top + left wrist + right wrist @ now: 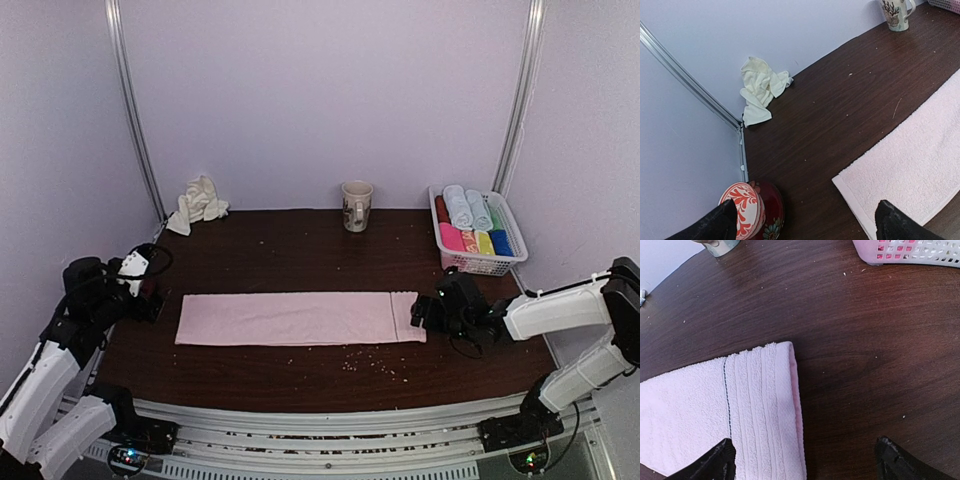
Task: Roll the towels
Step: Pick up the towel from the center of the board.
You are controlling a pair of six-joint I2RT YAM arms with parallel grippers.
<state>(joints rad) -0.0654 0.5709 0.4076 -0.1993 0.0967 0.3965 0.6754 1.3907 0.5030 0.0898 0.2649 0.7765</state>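
The pale pink towel (pixel 300 318) lies flat, a long strip across the middle of the table. Its left end shows in the left wrist view (pixel 915 165), its ribbed right end in the right wrist view (pixel 760 405). The cream-white towel (pixel 198 203) lies crumpled at the back left corner, also in the left wrist view (pixel 760 89). My left gripper (pixel 140 285) is open and empty just left of the pink towel's left end. My right gripper (pixel 425 310) is open and empty at the towel's right end, one finger (pixel 710 462) over the cloth.
A patterned mug (pixel 356 205) stands at the back centre. A white basket (pixel 503 262) of rolled coloured and blue-grey towels sits at the back right. A red patterned bowl-like object (pixel 752 207) lies under my left gripper. Crumbs dot the table's front.
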